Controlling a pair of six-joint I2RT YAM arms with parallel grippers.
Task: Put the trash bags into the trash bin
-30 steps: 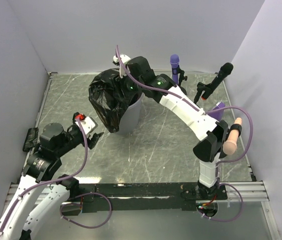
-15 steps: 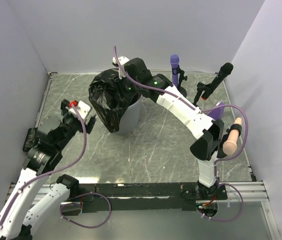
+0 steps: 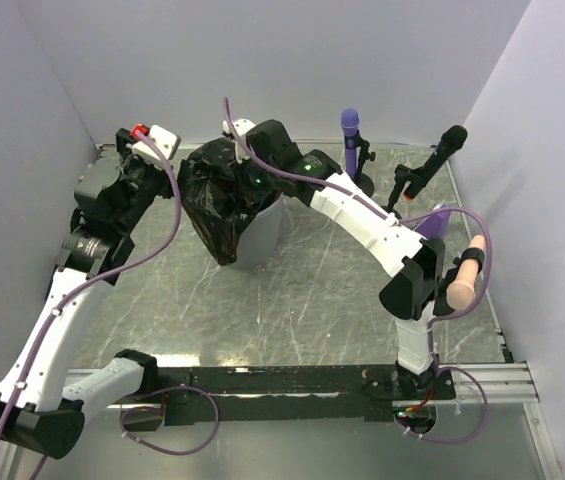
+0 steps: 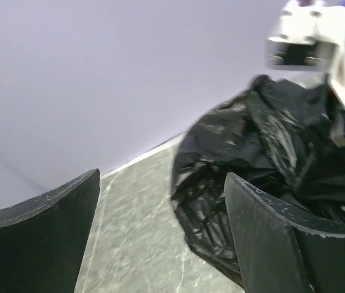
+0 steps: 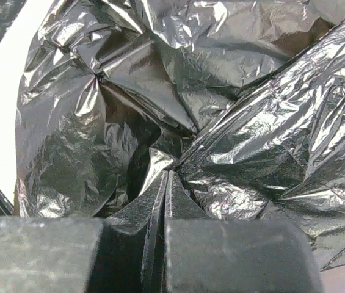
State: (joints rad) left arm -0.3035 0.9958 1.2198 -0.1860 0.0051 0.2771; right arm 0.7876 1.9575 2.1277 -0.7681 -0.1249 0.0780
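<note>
No writing, label, brand, number or sign could be read in any view; none was made out on the trash bag or the trash bin.

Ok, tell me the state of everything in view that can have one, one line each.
trash bag: crumpled, draped over the bin's rim, part hanging down outside.
trash bin: upright, mouth covered by the bag.
left gripper: open, empty, beside the bag.
right gripper: shut on a fold of the trash bag.
purple microphone: upright on its stand.
black microphone: tilted on its stand.
</note>
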